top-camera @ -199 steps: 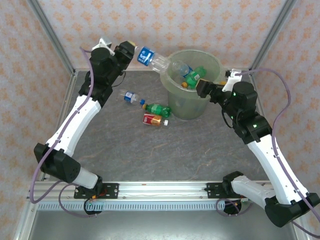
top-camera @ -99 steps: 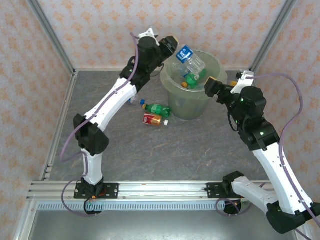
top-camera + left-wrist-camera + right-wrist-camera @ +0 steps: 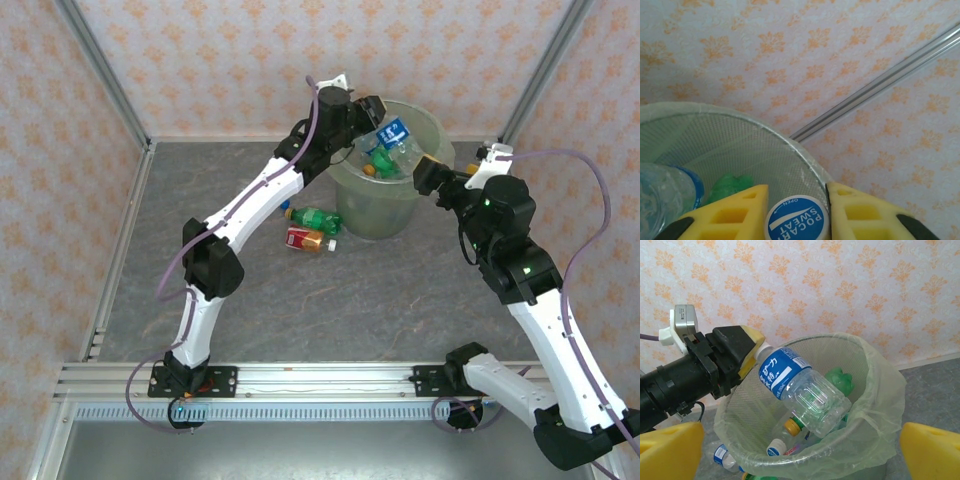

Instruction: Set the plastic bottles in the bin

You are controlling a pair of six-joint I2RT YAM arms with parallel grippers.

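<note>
Task partly done. On the bench (image 3: pixel 250 300), left of centre in the overhead view, a green bottle (image 3: pixel 315 217) and a red-labelled bottle (image 3: pixel 305 239) lie loose just beside the bin (image 3: pixel 380 215), not yet collected. Up and to their right, the left fingers (image 3: pixel 374 113) are set narrow on the cap end of a blue-labelled bottle (image 3: pixel 392 132), which hangs over the bin's open mouth, not yet released. Several bottles lie inside, green ones (image 3: pixel 380 160) among them. At the bin's right rim the right fingers (image 3: pixel 428 173) stand wide apart and hold nothing. Judgement: one drop is in hand, and at least two pickups are left. The left wrist view shows what the overhead cannot: the cap (image 3: pixel 797 220) seated between the yellow fingers, touching both. The right wrist view adds the held bottle's downward tilt, the liner bag (image 3: pixel 880 405) folded over the rim, and, lower left, a small bottle (image 3: pixel 722 455) apparently outside the bin wall.
</note>
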